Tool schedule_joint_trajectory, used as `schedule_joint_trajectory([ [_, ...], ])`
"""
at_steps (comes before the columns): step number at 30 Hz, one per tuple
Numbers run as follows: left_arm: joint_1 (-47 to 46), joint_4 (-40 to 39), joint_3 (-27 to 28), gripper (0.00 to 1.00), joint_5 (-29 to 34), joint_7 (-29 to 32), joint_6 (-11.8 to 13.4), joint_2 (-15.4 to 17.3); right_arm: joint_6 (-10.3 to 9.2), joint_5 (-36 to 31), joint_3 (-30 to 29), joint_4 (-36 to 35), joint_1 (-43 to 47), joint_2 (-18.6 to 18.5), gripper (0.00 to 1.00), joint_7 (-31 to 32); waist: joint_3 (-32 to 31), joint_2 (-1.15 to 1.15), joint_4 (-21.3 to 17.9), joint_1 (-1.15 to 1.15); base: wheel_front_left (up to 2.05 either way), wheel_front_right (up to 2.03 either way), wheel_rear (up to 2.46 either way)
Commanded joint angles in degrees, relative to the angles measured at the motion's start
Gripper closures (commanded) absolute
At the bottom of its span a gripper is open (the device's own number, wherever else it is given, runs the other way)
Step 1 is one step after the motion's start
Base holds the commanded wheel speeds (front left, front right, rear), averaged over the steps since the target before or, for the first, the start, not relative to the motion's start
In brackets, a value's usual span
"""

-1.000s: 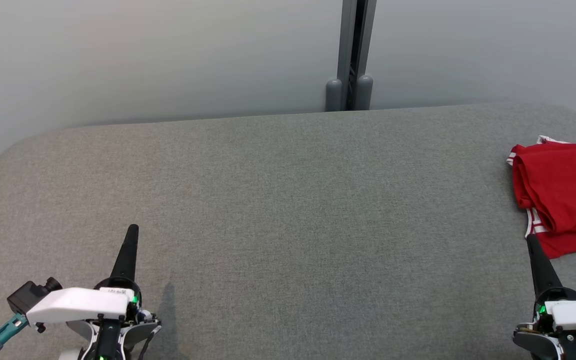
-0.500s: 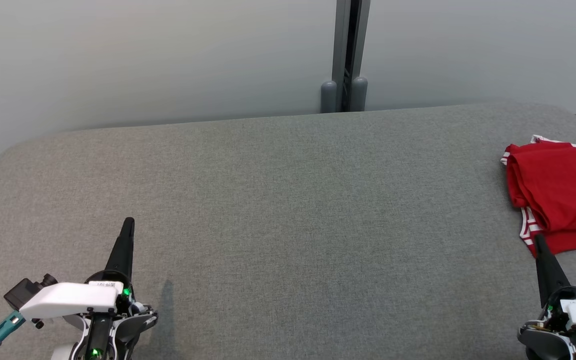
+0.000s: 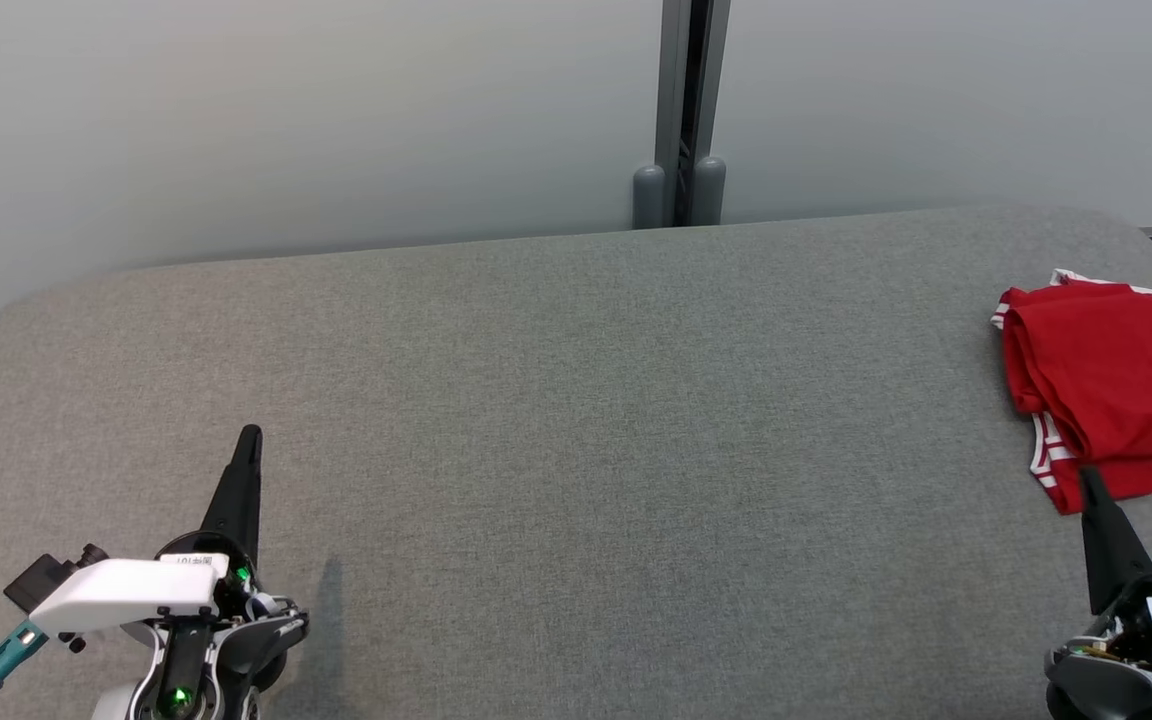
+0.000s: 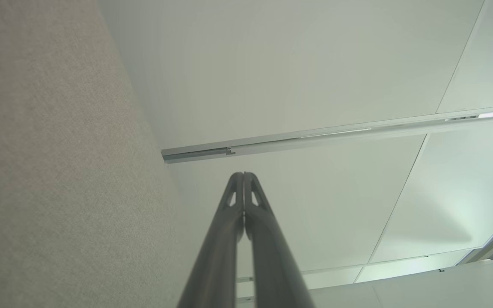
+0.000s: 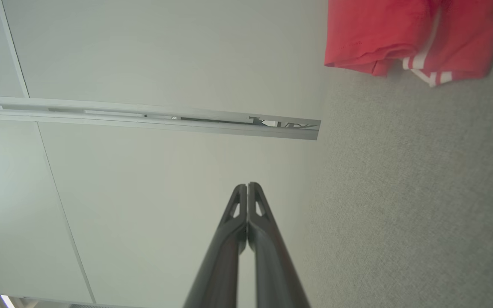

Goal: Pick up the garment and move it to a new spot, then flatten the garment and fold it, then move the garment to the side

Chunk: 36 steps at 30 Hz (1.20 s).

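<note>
Since the earlier frames the whole head view has slid a little to the left, post (image 3: 681,100) and wall panels (image 3: 336,120) together, which marks a camera turn rather than a move of the things. Against the cloth, the right gripper (image 3: 1091,475) now shows its tip further along the near hem than a second ago. The garment (image 3: 1116,390), red with white striped trim, lies folded at the far right of the grey padded surface (image 3: 576,420), near its rounded far corner. Its folded left edge runs roughly from near to far, with striped trim showing at both the far-left and near-left corners, and its creases slant from upper left to lower right. The rest passes out of the frame on the right, so the long axis cannot be fixed. In the right wrist view the garment (image 5: 400,34) sits at the top, cut by the frame edge, hem and stripes turned toward the camera. The right gripper (image 5: 247,185) has its two dark fingers pressed together along their length, empty. Its tip overlaps the hem in the head view, yet the wrist view shows it apart from the cloth. The left gripper (image 3: 249,435) stands at the near left over bare surface, well apart from the garment; in its own view the left gripper (image 4: 243,174) is likewise clenched, grasping nothing.
</note>
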Motion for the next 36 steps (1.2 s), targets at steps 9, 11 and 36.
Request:
schedule_joint_trajectory([
  [9, -1.4, 0.4, 0.8, 1.00, -2.4, 0.9, -0.6, 0.3, -0.01, 3.1, -0.8, -0.3, 0.2, -0.4, 1.00, 1.0, -0.1, 0.00, -0.3, 0.00, 0.00, 0.00, 0.00],
  [11, -1.4, 0.4, 0.8, 1.00, -2.3, 1.0, -0.6, 0.3, 0.00, 3.0, -0.8, -0.3, 0.2, -0.4, 1.00, 1.0, -0.1, 0.00, -0.3, 0.00, 0.00, 0.00, 0.00],
  [36, -1.3, 0.4, 1.1, 1.00, -1.9, 1.2, -0.6, 0.0, 0.00, 2.6, -1.1, -0.3, 0.1, -0.1, 1.00, 1.2, -0.1, 0.00, -0.3, 0.00, 0.00, 0.00, 0.00],
])
